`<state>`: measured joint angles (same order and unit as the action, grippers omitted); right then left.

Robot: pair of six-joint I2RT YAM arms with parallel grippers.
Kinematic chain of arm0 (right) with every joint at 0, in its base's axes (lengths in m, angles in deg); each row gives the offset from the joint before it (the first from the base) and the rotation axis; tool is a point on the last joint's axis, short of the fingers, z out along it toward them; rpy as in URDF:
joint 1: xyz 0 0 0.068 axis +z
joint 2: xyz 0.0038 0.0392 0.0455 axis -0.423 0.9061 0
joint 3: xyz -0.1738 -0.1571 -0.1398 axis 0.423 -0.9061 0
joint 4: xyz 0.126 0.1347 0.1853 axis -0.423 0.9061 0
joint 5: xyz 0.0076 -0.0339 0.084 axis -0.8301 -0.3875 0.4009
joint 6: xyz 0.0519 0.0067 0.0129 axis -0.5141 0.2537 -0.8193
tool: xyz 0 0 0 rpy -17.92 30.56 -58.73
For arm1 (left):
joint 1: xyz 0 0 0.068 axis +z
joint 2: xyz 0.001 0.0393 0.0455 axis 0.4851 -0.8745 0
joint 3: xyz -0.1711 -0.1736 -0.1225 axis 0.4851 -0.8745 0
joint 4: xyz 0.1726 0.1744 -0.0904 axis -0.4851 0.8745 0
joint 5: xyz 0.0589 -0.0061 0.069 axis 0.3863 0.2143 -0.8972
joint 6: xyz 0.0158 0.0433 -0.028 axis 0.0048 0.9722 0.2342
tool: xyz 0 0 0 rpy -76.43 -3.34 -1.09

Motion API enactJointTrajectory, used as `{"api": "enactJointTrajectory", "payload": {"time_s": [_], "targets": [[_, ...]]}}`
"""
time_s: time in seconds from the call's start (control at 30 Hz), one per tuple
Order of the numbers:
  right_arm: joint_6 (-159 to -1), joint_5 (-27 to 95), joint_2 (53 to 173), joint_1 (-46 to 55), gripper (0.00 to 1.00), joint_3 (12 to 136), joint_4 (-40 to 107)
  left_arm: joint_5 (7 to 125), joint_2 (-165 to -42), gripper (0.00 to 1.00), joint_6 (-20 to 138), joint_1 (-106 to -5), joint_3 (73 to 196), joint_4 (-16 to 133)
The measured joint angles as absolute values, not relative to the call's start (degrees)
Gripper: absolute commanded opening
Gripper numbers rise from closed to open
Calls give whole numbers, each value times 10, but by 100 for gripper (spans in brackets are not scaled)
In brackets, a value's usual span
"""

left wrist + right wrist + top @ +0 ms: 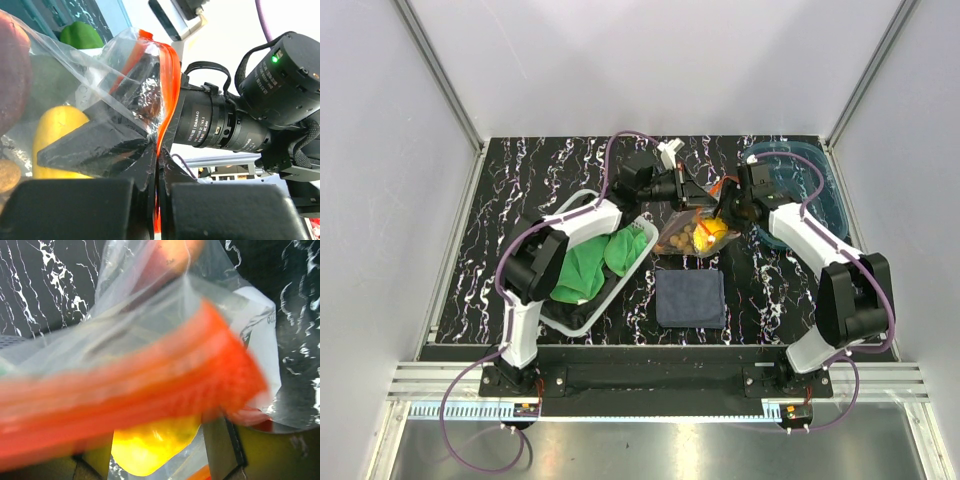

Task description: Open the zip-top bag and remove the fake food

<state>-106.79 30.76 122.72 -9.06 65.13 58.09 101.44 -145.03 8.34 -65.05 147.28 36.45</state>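
so, left jaws pinching zip-top bag (682, 238) at its orange edge, right jaws' grip unclear behind blur

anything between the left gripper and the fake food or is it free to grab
Yes, the zip-top bag. Its clear plastic wall lies between the left gripper and the fake food. The jaws are shut on the orange zip strip, not on food. Whether the zip is open cannot be told.
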Motion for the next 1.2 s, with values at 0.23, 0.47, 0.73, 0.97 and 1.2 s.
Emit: {"api": "enactJointTrajectory", "payload": {"time_s": [0.23,0.47,0.73,0.97,1.2], "targets": [[-1034,295,1196,-91,6,637,574,1023,-1440,0,79,-650,1475,365],[-1019,292,1123,-90,2,613,546,991,-1435,0,101,-626,1473,421],[-1019,307,1118,-90,1,624,541,980,-1435,0,122,-617,1474,457],[-996,265,1135,-98,1,773,616,980,-1434,0,137,-625,1471,475],[-982,224,1149,-193,9,884,688,978,-1434,0,174,-622,1475,517]]}}
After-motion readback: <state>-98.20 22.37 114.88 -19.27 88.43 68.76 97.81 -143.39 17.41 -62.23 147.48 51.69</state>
